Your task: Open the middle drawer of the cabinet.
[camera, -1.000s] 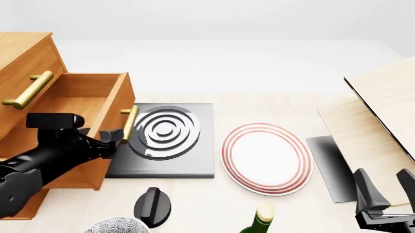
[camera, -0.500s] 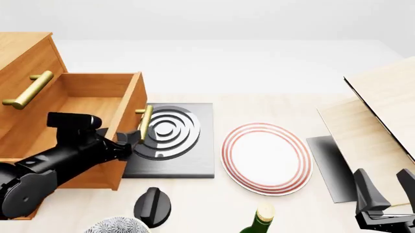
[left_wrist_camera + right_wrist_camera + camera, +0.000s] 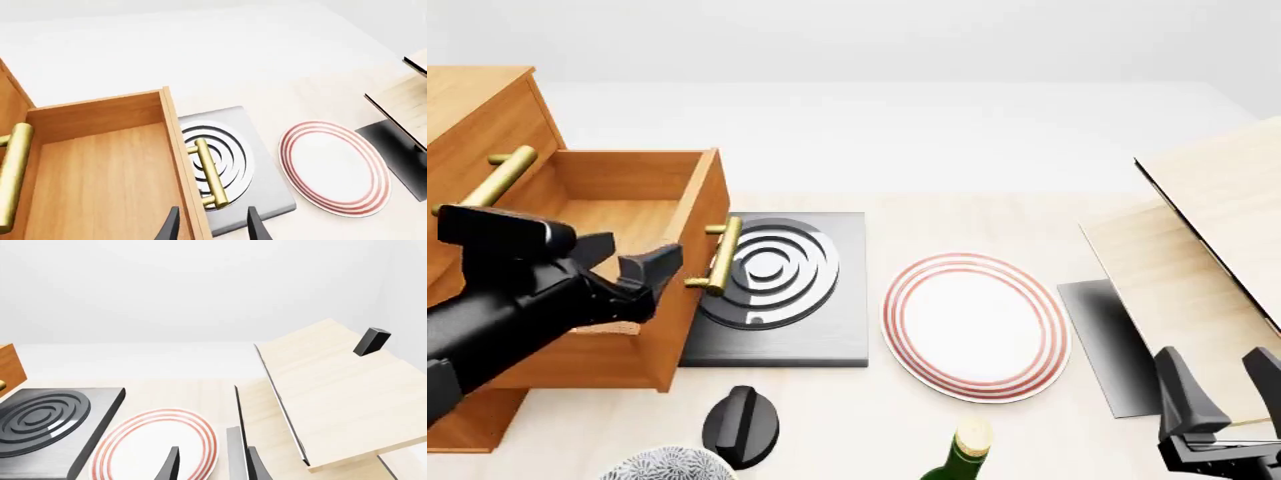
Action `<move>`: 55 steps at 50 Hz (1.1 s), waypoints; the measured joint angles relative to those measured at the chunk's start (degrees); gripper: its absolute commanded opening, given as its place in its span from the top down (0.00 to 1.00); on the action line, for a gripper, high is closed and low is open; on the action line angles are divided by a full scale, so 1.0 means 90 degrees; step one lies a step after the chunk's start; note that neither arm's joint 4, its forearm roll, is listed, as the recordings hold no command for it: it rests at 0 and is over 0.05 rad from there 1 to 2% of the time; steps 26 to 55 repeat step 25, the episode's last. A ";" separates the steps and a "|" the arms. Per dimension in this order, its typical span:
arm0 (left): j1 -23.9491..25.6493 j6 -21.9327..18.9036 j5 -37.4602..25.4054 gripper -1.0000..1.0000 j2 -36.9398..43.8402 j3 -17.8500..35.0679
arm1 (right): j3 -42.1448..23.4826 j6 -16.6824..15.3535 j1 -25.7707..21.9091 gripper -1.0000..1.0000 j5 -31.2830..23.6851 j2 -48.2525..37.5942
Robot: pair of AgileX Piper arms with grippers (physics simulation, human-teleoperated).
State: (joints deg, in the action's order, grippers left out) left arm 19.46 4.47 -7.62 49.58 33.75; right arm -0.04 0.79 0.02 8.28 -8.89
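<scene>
Middle drawer stands pulled out; left end effector spread open just beside its brass handle.

The left end effector (image 3: 647,268) has its fingers parted and grips nothing, sitting at about 9 o'clock of the brass handle (image 3: 717,256), over the front board of the middle drawer (image 3: 627,215). In the left wrist view the fingertips straddle empty air near the bar's near end, not touching it. The drawer juts well forward from the cabinet (image 3: 481,130), its bare wooden floor exposed, so I judge the opening essentially done and the open fingers a release. The drawer front overhangs the black ringed hotplate (image 3: 777,275), with the red-rimmed plate (image 3: 974,325) at 3 o'clock of it on the tabletop (image 3: 988,225). The right end effector (image 3: 1217,395) idles at 4 o'clock, fingers apart, empty, near the plywood boards (image 3: 1201,230).
</scene>
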 measured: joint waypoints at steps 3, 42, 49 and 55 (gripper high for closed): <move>-0.0103 -0.0179 -0.0217 0.00 -0.0439 0.0079 | 0.0000 0.0000 0.0000 0.00 0.0006 -0.0006; -0.0400 -0.0959 -0.1511 0.00 -0.2998 0.0721 | 0.0000 0.0001 -0.0001 0.00 0.0016 -0.0016; -0.0400 -0.0959 -0.1511 0.00 -0.2998 0.0721 | 0.0000 0.0001 -0.0001 0.00 0.0016 -0.0016; -0.0400 -0.0959 -0.1511 0.00 -0.2998 0.0721 | 0.0000 0.0001 -0.0001 0.00 0.0016 -0.0016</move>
